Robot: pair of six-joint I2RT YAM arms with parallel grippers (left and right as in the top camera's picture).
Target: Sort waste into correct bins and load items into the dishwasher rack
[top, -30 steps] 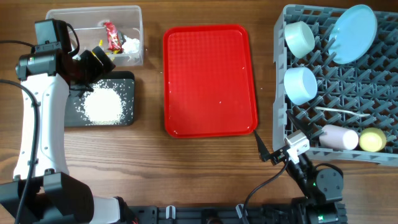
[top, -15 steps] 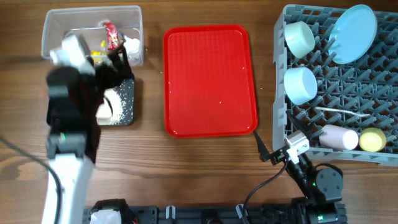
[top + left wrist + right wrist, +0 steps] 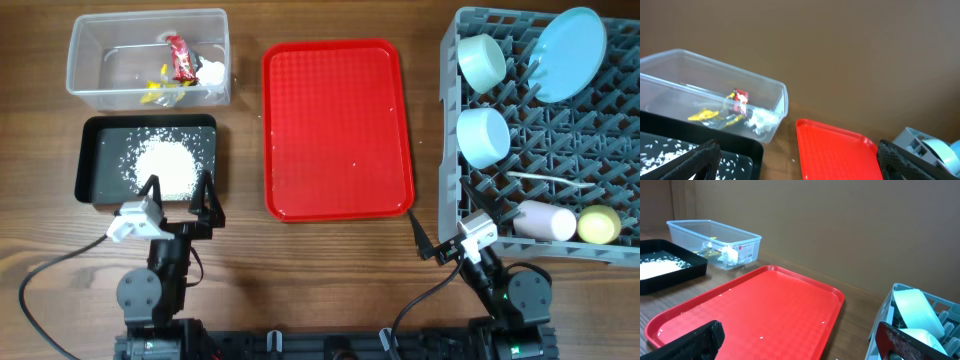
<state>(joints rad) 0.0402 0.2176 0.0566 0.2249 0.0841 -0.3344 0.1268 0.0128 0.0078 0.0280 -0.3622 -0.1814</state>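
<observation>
clear plastic tub (image 3: pixel 148 84), glossy red tray (image 3: pixel 337 128)

Upper left, the clear tub (image 3: pixel 110 65) is holding red wrapper (image 3: pixel 181 58) and scraps (image 3: pixel 158 90); below, white grains (image 3: pixel 165 167) are lying in the black tray (image 3: pixel 86 170); right, the grey rack (image 3: pixel 600 140) is carrying plate (image 3: pixel 568 52), bowls (image 3: pixel 483 136), cups (image 3: pixel 546 220), spoon (image 3: pixel 545 181).

Left of the flat red rectangular plastic serving tray (image 3: pixel 338 130), the clear rectangular plastic tub (image 3: pixel 90 45) holds a small red wrapper (image 3: pixel 181 58), yellow scraps (image 3: pixel 155 92) and a white scrap (image 3: pixel 211 73); the black rectangular tray (image 3: pixel 95 180) holds white rice-like grains (image 3: pixel 165 167). Right of it, the grey plastic lattice rack (image 3: pixel 600 140) holds a light blue round plate (image 3: pixel 568 42), pale green bowl (image 3: pixel 482 62), light blue bowl (image 3: pixel 482 137), white spoon (image 3: pixel 548 180), white cup (image 3: pixel 545 220) and yellow cup (image 3: pixel 599 226). The worktop (image 3: pixel 330 270) is brown wood grain.
</observation>
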